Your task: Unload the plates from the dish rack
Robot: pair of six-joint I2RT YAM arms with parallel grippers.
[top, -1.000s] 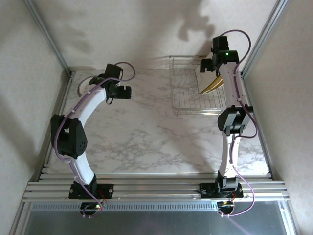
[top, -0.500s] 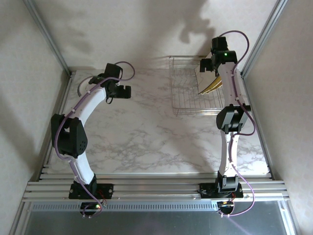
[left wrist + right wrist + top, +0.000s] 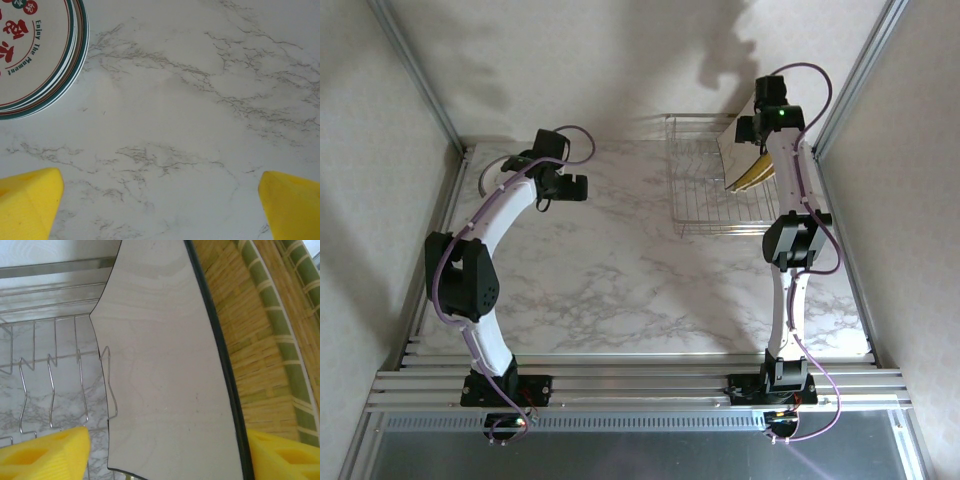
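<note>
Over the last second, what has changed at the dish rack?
The right end effector reached a little farther back over the dish rack and now straddles the white square plate, jaws apart. The left end effector, open beside the round plates, and the yellow plates stayed put.

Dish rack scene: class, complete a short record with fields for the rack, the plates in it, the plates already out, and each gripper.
Rack: dish rack, far right of the table
In rack: white square plate, yellow woven plates beside it
Unloaded: stack of round plates on the table
Left gripper: open above the table
Right gripper: open, straddling the white square plate
</note>
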